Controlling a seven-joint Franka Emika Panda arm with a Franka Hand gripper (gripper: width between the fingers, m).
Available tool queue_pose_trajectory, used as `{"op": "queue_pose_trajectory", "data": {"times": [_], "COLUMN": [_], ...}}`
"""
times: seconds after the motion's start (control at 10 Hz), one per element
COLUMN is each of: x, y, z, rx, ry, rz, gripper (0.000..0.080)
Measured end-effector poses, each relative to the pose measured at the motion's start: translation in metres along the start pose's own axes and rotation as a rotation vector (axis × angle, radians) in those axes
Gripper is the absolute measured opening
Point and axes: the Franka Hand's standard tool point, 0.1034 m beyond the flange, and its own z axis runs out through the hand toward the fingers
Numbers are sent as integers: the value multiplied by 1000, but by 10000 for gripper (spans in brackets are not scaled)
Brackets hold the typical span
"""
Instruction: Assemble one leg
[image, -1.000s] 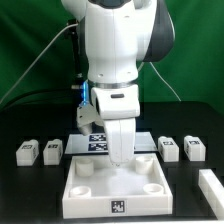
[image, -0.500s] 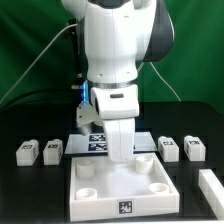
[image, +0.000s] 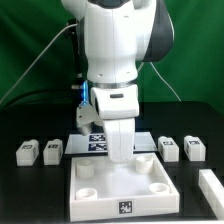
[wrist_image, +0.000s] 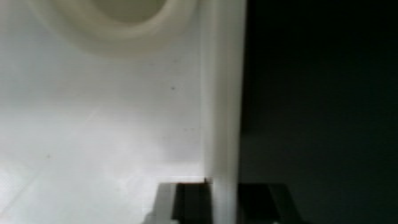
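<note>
Four legs, small white tagged blocks, lie on the black table: two at the exterior view's left (image: 27, 152) (image: 52, 150) and two at its right (image: 169, 146) (image: 195, 149). A large white tray-like piece (image: 100, 196) with round corner sockets lies in front. My gripper (image: 122, 157) is down at the tray's far rim, away from every leg. In the wrist view the gripper (wrist_image: 226, 203) straddles the tray's rim wall (wrist_image: 222, 100), one dark finger (wrist_image: 185, 204) inside and one outside, both against the wall. A round socket (wrist_image: 125, 10) shows on the tray's floor.
The marker board (image: 97, 144) lies behind the tray, partly hidden by my arm. A white bar (image: 212, 186) lies at the exterior view's right front edge. Cables hang behind the arm.
</note>
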Motion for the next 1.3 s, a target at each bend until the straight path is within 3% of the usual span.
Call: {"op": "queue_pose_trajectory", "data": {"times": [0.1, 0.2, 0.4, 0.6, 0.8, 1.1, 1.2, 1.3], "x": [0, 8, 34, 46, 56, 61, 60, 59], "y": [0, 9, 44, 61, 62, 63, 63, 62], "z": [0, -1, -4, -5, -5, -5, -5, -5], "rx": [0, -9, -47, -64, -58, -19, -27, -54], "ry": [0, 3, 16, 24, 27, 21, 22, 27], "rz": [0, 29, 40, 50, 82, 96, 90, 85], "gripper": [59, 59, 59, 59, 59, 59, 60, 60]}}
